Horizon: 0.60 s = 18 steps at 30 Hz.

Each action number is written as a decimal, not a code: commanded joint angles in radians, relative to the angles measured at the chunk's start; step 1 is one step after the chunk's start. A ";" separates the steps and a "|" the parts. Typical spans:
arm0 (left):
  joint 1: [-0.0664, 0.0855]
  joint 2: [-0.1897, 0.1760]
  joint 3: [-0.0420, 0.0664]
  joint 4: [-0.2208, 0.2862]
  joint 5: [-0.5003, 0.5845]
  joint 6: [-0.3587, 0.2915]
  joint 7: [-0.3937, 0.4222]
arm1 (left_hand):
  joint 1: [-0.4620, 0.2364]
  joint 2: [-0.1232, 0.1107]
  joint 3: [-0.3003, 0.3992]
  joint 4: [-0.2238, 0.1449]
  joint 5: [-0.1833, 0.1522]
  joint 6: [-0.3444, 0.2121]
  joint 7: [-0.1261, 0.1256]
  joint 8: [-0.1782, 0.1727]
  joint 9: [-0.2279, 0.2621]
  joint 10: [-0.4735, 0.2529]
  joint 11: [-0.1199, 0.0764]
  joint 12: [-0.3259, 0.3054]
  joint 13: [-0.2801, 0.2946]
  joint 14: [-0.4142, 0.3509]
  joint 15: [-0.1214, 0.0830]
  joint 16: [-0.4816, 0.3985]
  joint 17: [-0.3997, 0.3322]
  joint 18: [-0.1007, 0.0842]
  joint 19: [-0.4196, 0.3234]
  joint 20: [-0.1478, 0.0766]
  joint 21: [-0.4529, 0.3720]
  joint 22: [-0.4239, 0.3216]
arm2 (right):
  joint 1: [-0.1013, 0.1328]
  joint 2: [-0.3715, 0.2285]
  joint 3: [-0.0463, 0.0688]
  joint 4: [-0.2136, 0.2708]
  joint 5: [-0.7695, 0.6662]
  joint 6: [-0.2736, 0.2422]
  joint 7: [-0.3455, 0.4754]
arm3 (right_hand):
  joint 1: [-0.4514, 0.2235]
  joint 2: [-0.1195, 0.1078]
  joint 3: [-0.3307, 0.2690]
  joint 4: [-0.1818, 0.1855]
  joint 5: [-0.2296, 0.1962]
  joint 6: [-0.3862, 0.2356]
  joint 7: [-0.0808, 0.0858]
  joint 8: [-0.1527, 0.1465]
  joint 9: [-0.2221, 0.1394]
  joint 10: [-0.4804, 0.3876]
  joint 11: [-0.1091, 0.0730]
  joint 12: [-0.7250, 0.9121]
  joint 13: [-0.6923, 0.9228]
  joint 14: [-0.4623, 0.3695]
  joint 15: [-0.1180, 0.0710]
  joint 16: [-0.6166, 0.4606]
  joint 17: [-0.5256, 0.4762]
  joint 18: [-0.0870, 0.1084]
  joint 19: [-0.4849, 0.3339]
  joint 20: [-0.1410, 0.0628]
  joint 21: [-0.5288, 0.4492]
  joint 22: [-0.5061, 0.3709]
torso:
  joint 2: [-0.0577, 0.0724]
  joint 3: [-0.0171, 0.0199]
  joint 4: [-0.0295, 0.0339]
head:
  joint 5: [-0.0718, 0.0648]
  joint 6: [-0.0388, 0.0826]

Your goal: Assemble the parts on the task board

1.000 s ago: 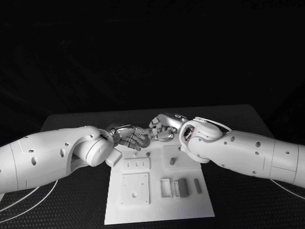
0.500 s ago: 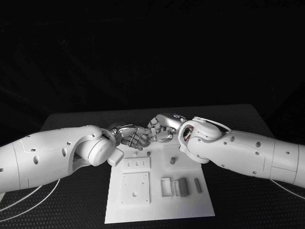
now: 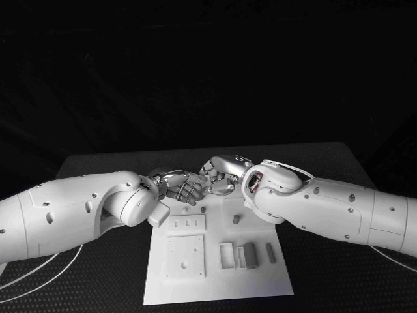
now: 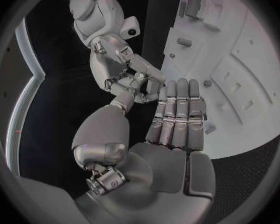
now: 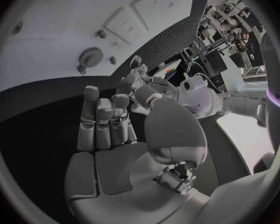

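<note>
Hands meet fingertip to fingertip over the far end of the task board point(image 3: 218, 280), left hand point(image 3: 178, 186) and right hand point(image 3: 223, 173) (whether either pinches anything, I cannot tell), grey parts point(image 3: 249, 255) lying nearer.

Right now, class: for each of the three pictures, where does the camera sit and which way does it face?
Head view: on the robot's head, looking down at the task board; both arms show.
Left wrist view: behind the left hand, facing the board and the right hand.
Right wrist view: behind the right hand, facing the board and the left hand.
Shared: both wrist views show both hands.
</note>
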 commanded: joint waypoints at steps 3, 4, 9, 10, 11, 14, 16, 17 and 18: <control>0.001 0.002 0.001 0.005 0.018 0.005 0.014 | 0.010 0.012 -0.003 -0.004 -0.001 -0.005 0.002 -0.006 -0.002 -0.002 0.002 0.003 0.000 0.002 0.004 -0.008 0.003 -0.011 -0.003 0.002 -0.004 0.000 | 0.000 0.006 0.000 0.002 -0.014 0.012 0.013 | -0.009 -0.001 0.002 0.003 0.003 0.035 0.026 0.006 0.001 0.009 -0.001 0.003 0.000 0.001 -0.006 0.005 -0.001 0.006 0.008 -0.001 0.006 0.017 | 0.000 -0.0006 0.0001 | -0.001 0.000; 0.001 0.002 0.001 0.005 0.018 0.006 0.015 | 0.012 0.015 -0.003 -0.004 -0.001 -0.004 0.002 -0.006 -0.002 -0.001 0.001 0.004 0.000 0.003 0.004 -0.008 0.004 -0.011 -0.003 0.002 -0.004 0.000 | 0.000 0.007 0.000 0.002 -0.014 0.013 0.013 | -0.010 -0.001 0.002 0.003 0.003 0.035 0.026 0.006 0.001 0.009 -0.001 0.003 0.000 0.001 -0.006 0.005 -0.002 0.006 0.009 -0.001 0.006 0.017 | 0.000 -0.0005 -0.0003 | -0.001 -0.001; 0.001 0.003 0.001 0.009 0.023 0.015 0.018 | 0.028 0.029 -0.004 -0.006 -0.001 -0.001 0.000 -0.005 -0.003 0.000 0.000 0.006 0.001 0.006 0.003 -0.011 0.009 -0.010 -0.002 0.001 -0.003 0.001 | 0.000 0.012 0.000 0.000 -0.010 0.014 0.015 | -0.010 0.000 0.003 0.003 0.003 0.036 0.026 0.006 0.002 0.009 -0.001 0.003 0.000 0.001 -0.006 0.005 -0.002 0.006 0.009 -0.002 0.006 0.017 | 0.001 -0.0006 0.0004 | -0.002 -0.002; 0.001 0.004 0.001 0.009 0.024 0.017 0.018 | 0.031 0.031 -0.005 -0.006 -0.001 0.000 0.000 -0.005 -0.003 0.000 0.000 0.006 0.001 0.006 0.003 -0.012 0.010 -0.010 -0.002 0.001 -0.004 0.001 | 0.000 0.012 0.000 0.000 -0.010 0.014 0.015 | -0.010 0.000 0.003 0.003 0.003 0.036 0.026 0.006 0.002 0.009 -0.001 0.003 0.000 0.001 -0.006 0.005 -0.002 0.006 0.009 -0.002 0.006 0.017 | 0.001 -0.0005 0.0006 | -0.002 -0.002; 0.001 0.004 0.001 0.009 0.024 0.018 0.018 | 0.033 0.033 -0.005 -0.006 -0.001 0.001 0.000 -0.005 -0.003 0.001 0.000 0.006 0.001 0.006 0.003 -0.013 0.010 -0.011 -0.002 0.001 -0.004 0.001 | 0.000 0.013 0.000 -0.001 -0.010 0.014 0.015 | -0.010 0.000 0.003 0.003 0.003 0.036 0.026 0.006 0.002 0.010 -0.001 0.003 0.000 0.001 -0.006 0.005 -0.002 0.006 0.009 -0.002 0.006 0.017 | 0.000 -0.0006 0.0004 | -0.002 -0.002; 0.001 0.004 0.001 0.010 0.024 0.020 0.018 | 0.038 0.037 -0.007 -0.006 -0.001 0.002 -0.001 -0.004 -0.003 0.001 -0.001 0.007 0.001 0.007 0.002 -0.014 0.012 -0.011 -0.001 0.001 -0.004 0.001 | 0.000 0.015 0.000 -0.002 -0.009 0.014 0.015 | -0.010 0.000 0.003 0.003 0.003 0.037 0.026 0.006 0.002 0.010 -0.001 0.003 0.000 0.001 -0.006 0.005 -0.002 0.006 0.009 -0.002 0.006 0.017 | 0.000 -0.0007 0.0002 | -0.002 -0.002; 0.001 0.003 0.001 0.011 0.024 0.021 0.019 | 0.043 0.040 -0.008 -0.006 -0.001 0.003 -0.001 -0.004 -0.004 0.002 -0.001 0.007 0.001 0.008 0.002 -0.015 0.014 -0.011 -0.001 0.000 -0.004 0.002 | 0.000 0.015 0.000 -0.003 -0.009 0.015 0.015 | -0.010 0.000 0.003 0.003 0.003 0.037 0.026 0.006 0.002 0.010 -0.002 0.003 0.000 0.001 -0.006 0.005 -0.002 0.006 0.009 -0.002 0.006 0.017 | 0.000 -0.0009 0.0002 | -0.002 -0.001; 0.001 0.003 0.001 0.011 0.024 0.021 0.019 | 0.046 0.042 -0.008 -0.006 -0.001 0.004 -0.002 -0.004 -0.004 0.003 -0.001 0.008 0.001 0.008 0.002 -0.015 0.014 -0.011 -0.001 0.000 -0.004 0.002 | 0.000 0.015 0.000 -0.003 -0.009 0.015 0.015 | -0.010 0.000 0.003 0.003 0.003 0.037 0.026 0.006 0.002 0.010 -0.002 0.003 0.000 0.001 -0.006 0.005 -0.002 0.006 0.009 -0.002 0.006 0.017 | 0.000 -0.0006 0.0004 | -0.002 -0.002; 0.001 0.002 0.001 0.011 0.024 0.020 0.020 | 0.049 0.044 -0.009 -0.006 -0.001 0.005 -0.002 -0.003 -0.004 0.003 -0.002 0.008 0.001 0.009 0.002 -0.016 0.015 -0.011 0.000 0.000 -0.004 0.002 | 0.000 0.015 0.000 -0.004 -0.007 0.016 0.016 | -0.010 0.000 0.003 0.003 0.003 0.037 0.026 0.006 0.002 0.010 -0.002 0.003 0.000 0.001 -0.006 0.005 -0.002 0.006 0.009 -0.002 0.007 0.017 | 0.000 -0.0008 0.0005 | -0.002 -0.002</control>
